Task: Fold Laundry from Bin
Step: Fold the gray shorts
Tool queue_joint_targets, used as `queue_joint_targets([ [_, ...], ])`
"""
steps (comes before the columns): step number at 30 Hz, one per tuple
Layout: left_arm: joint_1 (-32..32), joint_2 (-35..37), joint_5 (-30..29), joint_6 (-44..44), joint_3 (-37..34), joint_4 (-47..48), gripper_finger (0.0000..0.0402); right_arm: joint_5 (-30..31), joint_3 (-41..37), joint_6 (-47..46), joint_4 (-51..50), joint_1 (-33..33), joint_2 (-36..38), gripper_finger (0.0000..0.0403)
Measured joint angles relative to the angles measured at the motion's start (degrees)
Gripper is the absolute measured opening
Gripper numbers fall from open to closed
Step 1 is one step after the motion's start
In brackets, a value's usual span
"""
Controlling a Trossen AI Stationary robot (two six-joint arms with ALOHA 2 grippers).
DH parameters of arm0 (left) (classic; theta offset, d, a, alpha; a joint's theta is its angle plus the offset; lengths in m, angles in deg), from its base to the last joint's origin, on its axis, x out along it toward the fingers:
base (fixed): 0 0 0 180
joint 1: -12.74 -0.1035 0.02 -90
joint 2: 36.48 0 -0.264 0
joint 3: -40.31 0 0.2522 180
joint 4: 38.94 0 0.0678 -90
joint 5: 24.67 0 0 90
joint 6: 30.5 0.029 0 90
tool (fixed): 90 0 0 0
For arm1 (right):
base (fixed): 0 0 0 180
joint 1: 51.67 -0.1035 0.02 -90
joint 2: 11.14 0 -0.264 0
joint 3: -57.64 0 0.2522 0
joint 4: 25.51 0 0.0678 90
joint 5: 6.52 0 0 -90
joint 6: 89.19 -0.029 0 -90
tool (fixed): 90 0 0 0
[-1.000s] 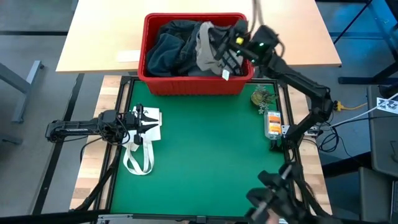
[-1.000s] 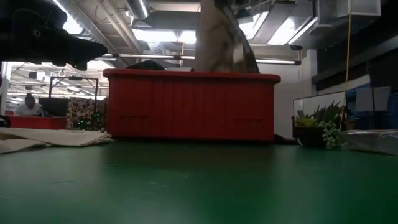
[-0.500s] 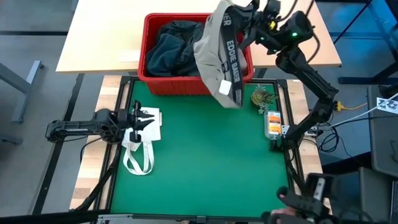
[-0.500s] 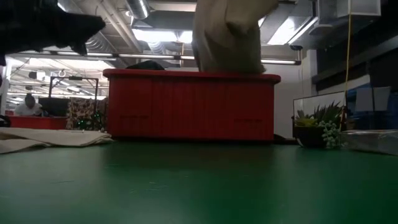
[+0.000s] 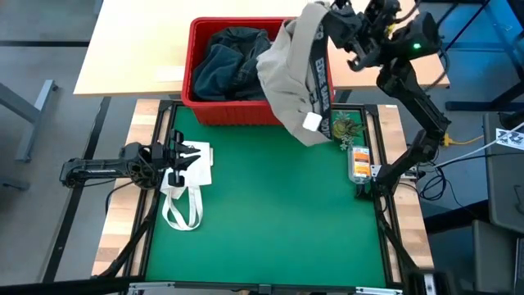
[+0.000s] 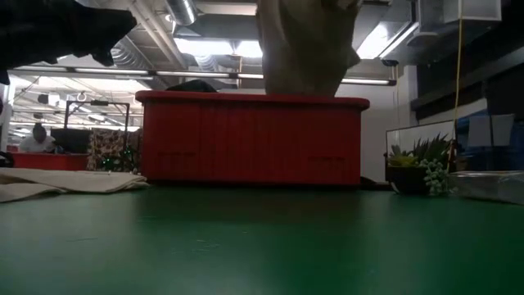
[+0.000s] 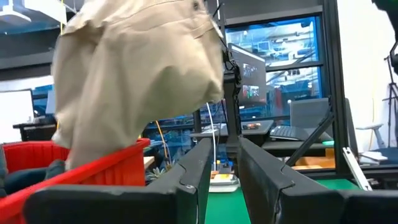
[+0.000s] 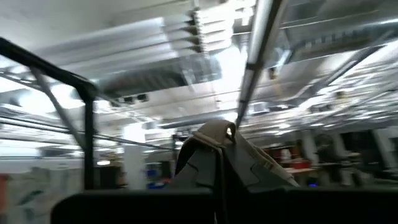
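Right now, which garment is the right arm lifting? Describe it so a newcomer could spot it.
Find the red bin at the far edge of the green mat. Above its right corner the right gripper, shut, holds up beige trousers that hang over the rim. They alone are pale, with a dark lettered waistband and a white tag, unlike the dark clothes in the bin.

A white tote bag [image 5: 199, 174] lies flat directly beneath the left gripper [image 5: 195, 157]; its 2 looped straps trail away from that gripper toward the front edge of the green mat [image 5: 270, 221]; the mat spreads from there across to below the right gripper [image 5: 337, 18]. A small potted plant [image 5: 345, 127] sits well below and in front of the right gripper; just beyond it, farther from that gripper, lies 1 clear packet with an orange label [image 5: 359, 162]. Far behind the left gripper, a person [image 6: 37, 138] sits in the room.
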Motion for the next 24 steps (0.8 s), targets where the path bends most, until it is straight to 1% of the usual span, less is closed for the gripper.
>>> queue_joint_targets([
  [5, 0.0, 0.0, 0.0, 0.2, 0.0, 0.0, 0.0074, -3.8, 2.7, -1.1, -0.2, -5.9, -0.1, 0.0004],
  [9, 0.0, 0.0, 0.0, 0.0, 0.0, -0.1, 0.0074, -8.1, 4.3, -1.6, -1.2, -10.7, -0.1, 0.0003],
  [15, 0.0, 0.0, 0.0, -3.1, 0.0, -0.2, 0.0077, -12.7, 6.4, -4.3, -6.6, -17.3, 0.0, 0.0006],
  [19, 0.0, 0.0, -1.4, -7.0, 0.0, -0.2, 0.0102, -15.6, 6.6, -4.1, -13.2, -21.0, 0.0, 0.0006],
  [21, 0.0, 0.0, -1.9, -8.5, 0.0, -0.2, 0.012, -15.7, 6.6, -3.5, -17.0, -22.5, 0.0, 0.0006],
  [24, 0.0, 0.0, -1.3, -8.8, 0.0, -0.2, 0.0151, -15.6, 6.6, 0.8, -24.3, -24.2, 0.0, 0.0007],
])
